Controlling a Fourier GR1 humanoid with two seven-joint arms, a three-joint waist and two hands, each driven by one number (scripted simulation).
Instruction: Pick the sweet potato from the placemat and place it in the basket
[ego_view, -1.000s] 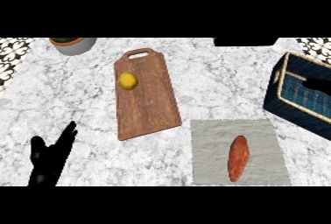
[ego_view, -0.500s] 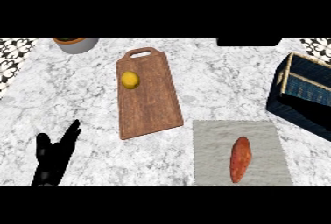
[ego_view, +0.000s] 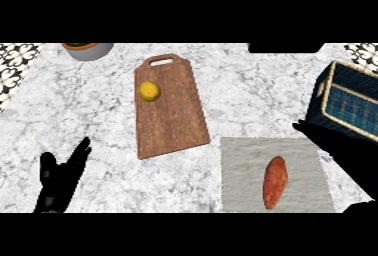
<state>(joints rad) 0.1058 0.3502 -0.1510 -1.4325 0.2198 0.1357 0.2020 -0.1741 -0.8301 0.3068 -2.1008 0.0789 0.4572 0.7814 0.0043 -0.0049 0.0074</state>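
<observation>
The orange-brown sweet potato lies lengthwise on the grey placemat at the lower right of the counter. A dark blue woven basket with a tan rim stands at the right edge, behind the mat. My right hand reaches in from the right, a dark shape with straight fingers pointing up-left. It sits between the basket and the mat's right edge, apart from the sweet potato and holding nothing. My left hand rests open at the lower left, fingers up.
A wooden cutting board with a yellow lemon on it lies in the middle of the marble counter. A grey pot stands at the back left. A dark object sits at the back edge.
My right hand has moved from over the basket to beside the placemat. The left hand has shifted slightly rightward. The sweet potato has not moved on the mat.
</observation>
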